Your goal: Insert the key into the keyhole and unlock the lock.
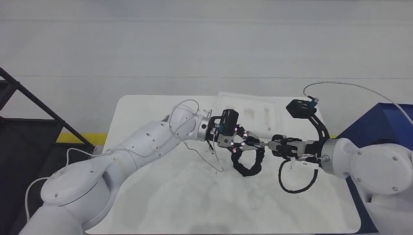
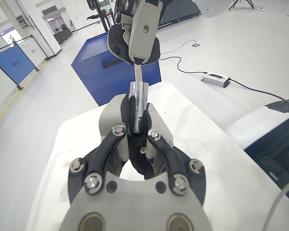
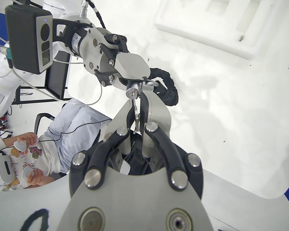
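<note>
My left gripper (image 1: 240, 143) (image 2: 137, 111) is shut on a chrome lock cylinder (image 2: 139, 102) and holds it above the middle of the white table (image 1: 161, 190). The lock's black cable loop (image 1: 247, 165) (image 3: 167, 85) hangs below it. Facing it from the right, my right gripper (image 1: 270, 146) (image 3: 139, 106) is shut on a small metal key (image 3: 136, 112) (image 2: 137, 73). The key lines up with the cylinder's end face (image 3: 131, 94). Its tip sits in the keyhole, and most of the blade is still outside.
A white foam tray (image 1: 251, 109) (image 3: 219, 13) with rectangular recesses lies at the table's back. A blue cabinet (image 1: 387, 122) (image 2: 110, 56) stands off the right edge. A thin black cord (image 1: 298, 178) loops under the right arm.
</note>
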`<state>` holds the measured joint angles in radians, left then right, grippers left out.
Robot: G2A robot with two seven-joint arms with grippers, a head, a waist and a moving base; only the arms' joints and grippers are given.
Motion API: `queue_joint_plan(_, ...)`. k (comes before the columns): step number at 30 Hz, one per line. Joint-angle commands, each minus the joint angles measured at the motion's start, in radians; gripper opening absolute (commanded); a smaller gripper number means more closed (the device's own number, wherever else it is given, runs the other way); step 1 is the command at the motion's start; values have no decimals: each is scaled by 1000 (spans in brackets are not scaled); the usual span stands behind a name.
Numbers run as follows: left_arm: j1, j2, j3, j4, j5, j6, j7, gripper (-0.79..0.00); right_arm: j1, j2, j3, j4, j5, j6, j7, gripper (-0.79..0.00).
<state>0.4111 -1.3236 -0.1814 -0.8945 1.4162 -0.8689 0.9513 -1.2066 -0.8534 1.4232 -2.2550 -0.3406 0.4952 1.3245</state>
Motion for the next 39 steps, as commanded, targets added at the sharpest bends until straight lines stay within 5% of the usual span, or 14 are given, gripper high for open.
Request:
queue_joint_plan(1,0,0,2,-1,-2,-1,-1,-785,4,1,-5,-1,-2,-4,-1,-785)
queue_joint_plan(29,-3,-1,11,-4,-48,-8,-8,-785,43,2,-80,51,36,12,-60,-785)
queue_joint_plan(30,-2,0,11,-3,-50,-9,-9,-785,46,2,-81,53,40,13,-65,-705)
queue_joint_plan(32,1,0,11,-1,-57,-10,-10,-785,49,2,-80,58,49,16,-75,0)
queue_joint_plan(39,16,9,10,9,-122,-23,-23,-785,51,4,-51,73,93,-8,-93,0)
